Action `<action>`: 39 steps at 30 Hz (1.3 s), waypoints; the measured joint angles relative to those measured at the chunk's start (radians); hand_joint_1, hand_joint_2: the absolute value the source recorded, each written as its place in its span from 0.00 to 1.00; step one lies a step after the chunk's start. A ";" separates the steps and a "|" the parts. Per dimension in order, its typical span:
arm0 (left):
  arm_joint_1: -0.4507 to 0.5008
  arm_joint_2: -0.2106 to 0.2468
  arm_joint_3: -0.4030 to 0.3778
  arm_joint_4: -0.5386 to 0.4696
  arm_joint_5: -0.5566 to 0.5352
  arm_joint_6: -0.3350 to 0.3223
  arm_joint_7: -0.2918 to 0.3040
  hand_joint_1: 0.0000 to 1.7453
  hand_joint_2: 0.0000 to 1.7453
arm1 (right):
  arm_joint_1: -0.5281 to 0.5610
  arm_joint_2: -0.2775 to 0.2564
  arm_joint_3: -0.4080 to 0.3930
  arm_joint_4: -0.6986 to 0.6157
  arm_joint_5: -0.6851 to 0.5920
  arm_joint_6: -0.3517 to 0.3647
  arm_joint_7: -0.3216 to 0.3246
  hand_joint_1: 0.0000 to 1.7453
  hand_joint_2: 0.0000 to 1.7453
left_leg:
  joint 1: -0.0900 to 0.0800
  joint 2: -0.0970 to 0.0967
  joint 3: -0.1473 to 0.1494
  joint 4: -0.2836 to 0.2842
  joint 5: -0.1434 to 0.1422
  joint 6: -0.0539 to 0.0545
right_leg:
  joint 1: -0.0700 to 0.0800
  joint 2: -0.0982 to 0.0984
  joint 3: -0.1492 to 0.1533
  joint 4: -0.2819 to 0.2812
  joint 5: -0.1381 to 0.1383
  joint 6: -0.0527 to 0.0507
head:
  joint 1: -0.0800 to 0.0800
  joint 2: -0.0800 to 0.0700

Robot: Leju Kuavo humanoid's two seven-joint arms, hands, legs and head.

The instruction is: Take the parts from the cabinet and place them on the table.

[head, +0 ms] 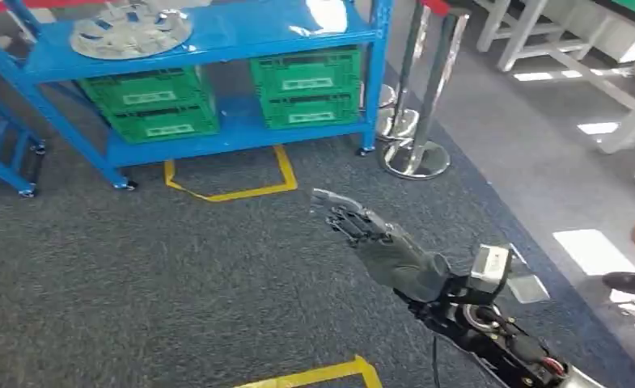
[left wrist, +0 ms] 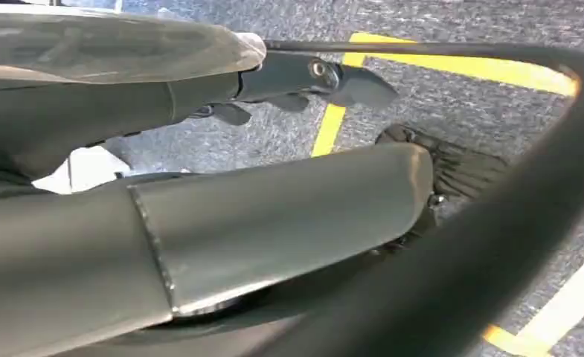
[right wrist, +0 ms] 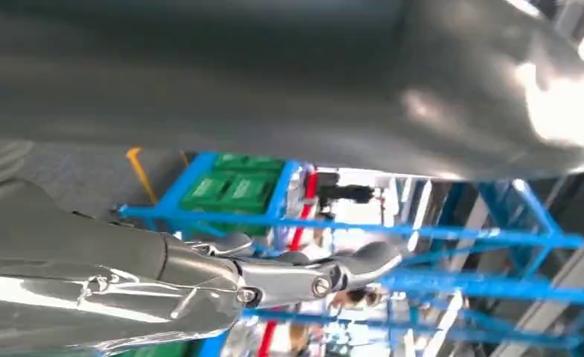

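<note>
A round silver wheel-cover part (head: 130,32) lies on the upper shelf of the blue cabinet (head: 241,133), at the far left. My right hand (head: 370,234) reaches forward over the grey carpet, well short of the cabinet, with its fingers stretched out and nothing in them. In the right wrist view the same hand (right wrist: 274,275) points toward the blue cabinet (right wrist: 422,230). In the left wrist view my left hand (left wrist: 289,201) hangs above the carpet, its fingers (left wrist: 311,74) extended and holding nothing.
Four green crates (head: 307,87) (head: 154,105) stand on the cabinet's lower shelf. Chrome stanchions (head: 415,158) stand beside its right post. Yellow tape (head: 233,194) marks the carpet before the cabinet. White table legs (head: 540,40) are at the far right, and a person's shoe (head: 631,281) is at the right edge.
</note>
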 joint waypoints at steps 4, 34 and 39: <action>0.000 0.000 0.000 0.000 -0.002 0.001 0.004 0.00 0.00 | 0.000 -0.001 -0.003 0.000 0.014 -0.002 0.001 0.00 0.00 | 0.000 0.000 0.001 -0.002 0.006 0.006 | 0.000 0.004 -0.001 -0.001 -0.005 -0.006 | -0.003 0.000; -0.003 -0.022 -0.018 0.000 -0.030 -0.019 -0.011 0.00 0.00 | 0.026 -0.006 -0.028 -0.042 0.054 -0.033 0.033 0.00 0.00 | 0.028 0.006 -0.106 0.207 -0.102 -0.041 | 0.000 -0.006 0.020 -0.009 -0.018 -0.028 | -0.002 0.000; 0.001 -0.026 -0.023 0.000 -0.030 -0.020 -0.014 0.00 0.00 | 0.027 -0.006 -0.029 -0.043 0.056 -0.034 0.033 0.00 0.00 | 0.011 0.006 -0.164 0.221 -0.010 -0.004 | 0.021 -0.011 0.029 -0.010 -0.023 -0.041 | -0.004 0.000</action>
